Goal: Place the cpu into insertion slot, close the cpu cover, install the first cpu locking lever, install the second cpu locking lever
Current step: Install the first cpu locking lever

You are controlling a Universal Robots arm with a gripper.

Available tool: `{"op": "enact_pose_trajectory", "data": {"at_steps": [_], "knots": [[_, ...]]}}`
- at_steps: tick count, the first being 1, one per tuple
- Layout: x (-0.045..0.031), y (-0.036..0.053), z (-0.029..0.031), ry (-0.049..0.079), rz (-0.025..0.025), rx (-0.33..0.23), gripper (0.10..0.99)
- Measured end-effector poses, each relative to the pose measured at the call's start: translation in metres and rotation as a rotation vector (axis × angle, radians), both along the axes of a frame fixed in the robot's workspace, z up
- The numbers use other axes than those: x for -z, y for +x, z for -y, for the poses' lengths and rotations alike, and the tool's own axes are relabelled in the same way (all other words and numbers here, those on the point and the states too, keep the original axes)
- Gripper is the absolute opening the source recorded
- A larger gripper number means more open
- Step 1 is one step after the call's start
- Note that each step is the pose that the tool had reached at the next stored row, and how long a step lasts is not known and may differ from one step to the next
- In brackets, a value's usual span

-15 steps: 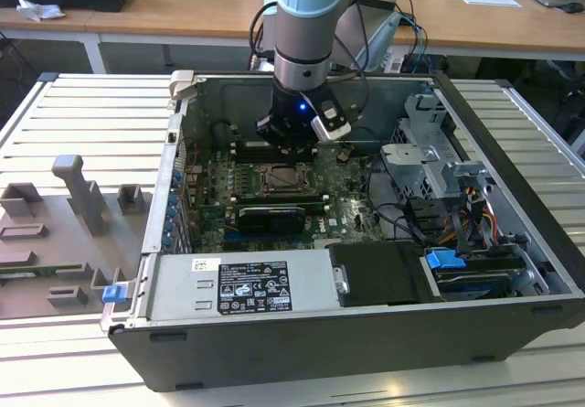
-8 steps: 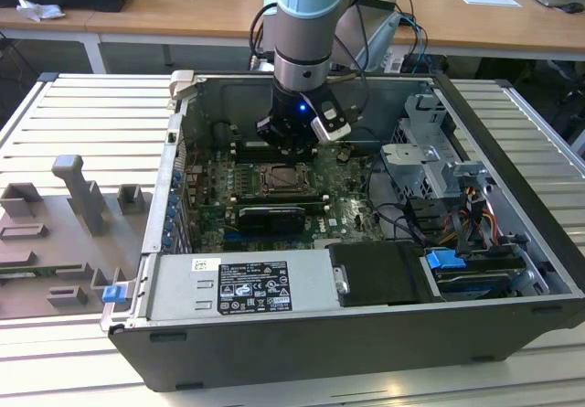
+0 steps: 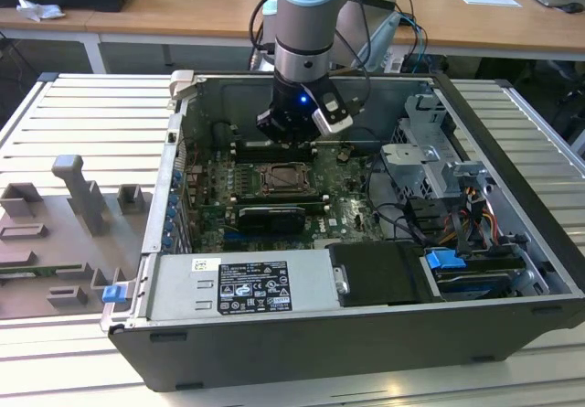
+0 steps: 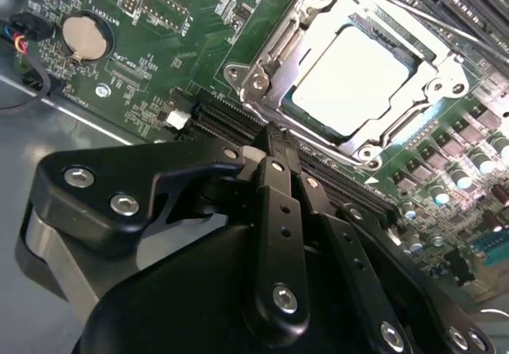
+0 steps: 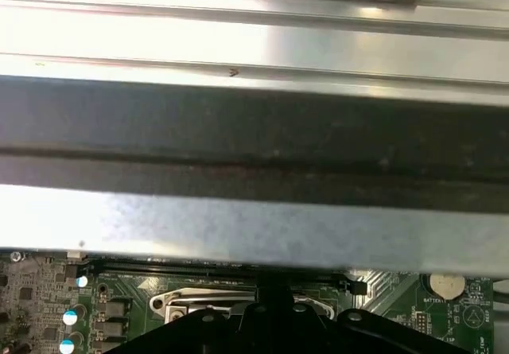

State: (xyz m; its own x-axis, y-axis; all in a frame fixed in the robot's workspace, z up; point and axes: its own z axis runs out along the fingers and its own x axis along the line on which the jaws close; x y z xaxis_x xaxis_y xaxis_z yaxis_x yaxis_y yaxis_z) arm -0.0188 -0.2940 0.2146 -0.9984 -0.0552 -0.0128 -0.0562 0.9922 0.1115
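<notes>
- The open dark-grey metal computer case (image 3: 302,352) lies on its side on a ribbed pale table (image 3: 82,114), and the large green circuit board (image 3: 352,210) covers its floor; every place below is given from that board
- The pale-blue and silver robot arm (image 3: 306,23) comes down from above the board's far edge, carrying the black gripper (image 3: 291,140) just over the board, close to the far side of the socket
- In the second wrist view the black gripper's fingers (image 4: 274,183) are drawn together with no gap between them and nothing clamped; their joined tip hangs over the long black card slot (image 4: 238,123) just beside the socket, and I cannot tell whether it touches anything
- The square black-framed insertion slot (image 3: 290,180) sits near the board's middle
- The thin silver-grey metal cpu cover (image 4: 274,56) lies flat down over that socket, its window framing the chip
- The small pale silver square cpu (image 4: 350,79) is seated in the socket, well inside the frame
- Both wrist views give the round silver coin battery (image 4: 83,37) at a corner of the board; the first wrist view looks across a bright metal case wall (image 5: 254,227) with a strip of board beneath; the exterior view adds a grey plastic fixture (image 3: 82,192) on the table beside the case
</notes>
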Motion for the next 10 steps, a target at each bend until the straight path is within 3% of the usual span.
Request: {"op": "enact_pose_trajectory", "data": {"at_steps": [10], "knots": [[0.0000, 0.0000, 0.0030, 0.000, 0.0000, 0.000, 0.106]]}}
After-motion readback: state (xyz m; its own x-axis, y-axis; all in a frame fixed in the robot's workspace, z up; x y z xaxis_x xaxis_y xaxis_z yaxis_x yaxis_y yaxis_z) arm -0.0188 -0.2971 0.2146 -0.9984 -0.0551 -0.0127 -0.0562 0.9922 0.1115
